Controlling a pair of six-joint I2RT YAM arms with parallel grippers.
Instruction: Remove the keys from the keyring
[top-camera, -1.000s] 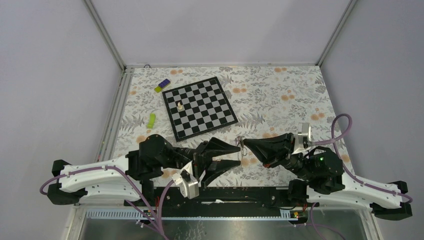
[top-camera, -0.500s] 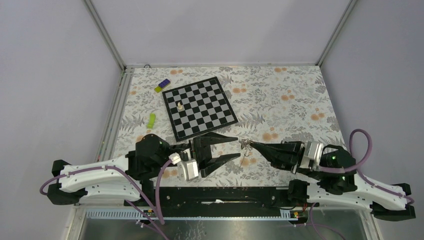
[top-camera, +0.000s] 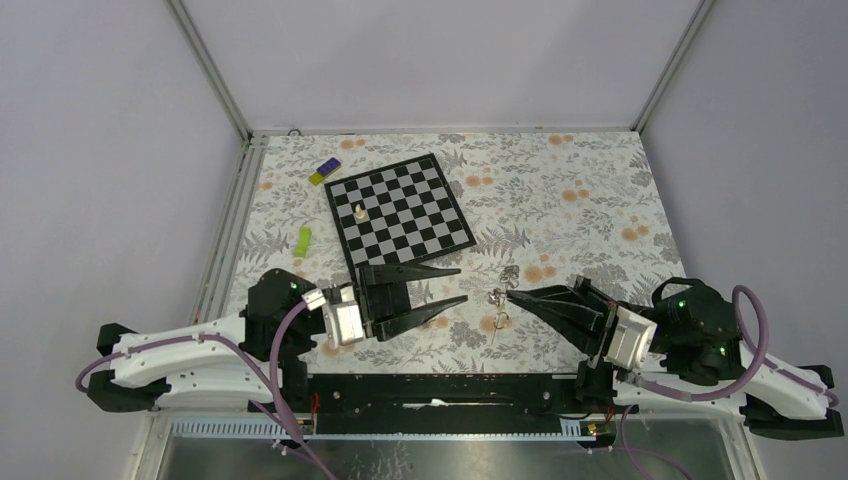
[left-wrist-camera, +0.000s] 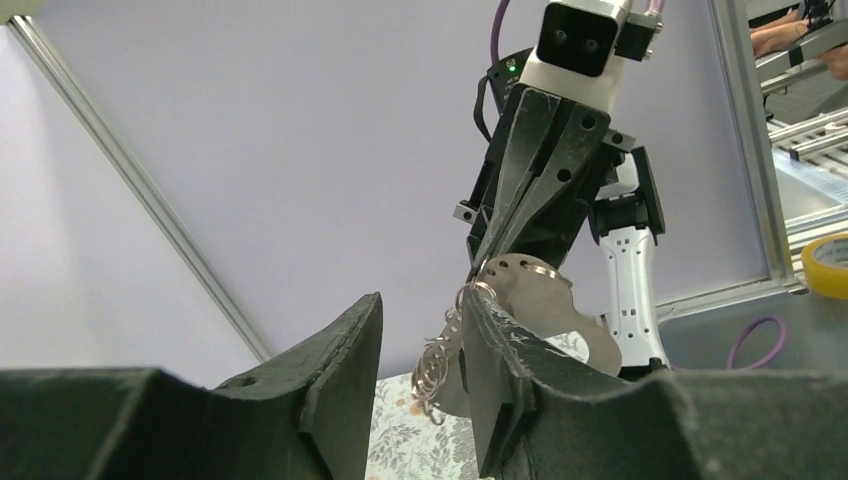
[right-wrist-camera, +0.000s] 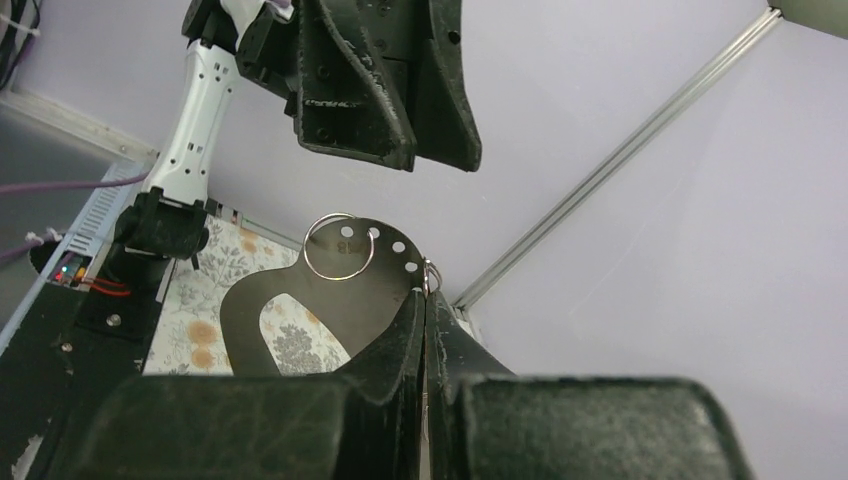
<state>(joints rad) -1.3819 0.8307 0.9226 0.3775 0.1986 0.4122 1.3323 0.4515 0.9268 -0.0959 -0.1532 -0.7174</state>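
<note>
Right gripper (top-camera: 507, 293): fingers pressed together, pinching keyring (top-camera: 507, 277) at lower centre of top view. Keys (top-camera: 497, 305) hang beneath. Left gripper (top-camera: 463, 285): spread, just left of keyring.

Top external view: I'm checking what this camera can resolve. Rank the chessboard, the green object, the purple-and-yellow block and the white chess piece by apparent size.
1. Chessboard, by far the largest.
2. Purple-and-yellow block and green object: too alike to rank.
3. White chess piece, smallest.
</note>
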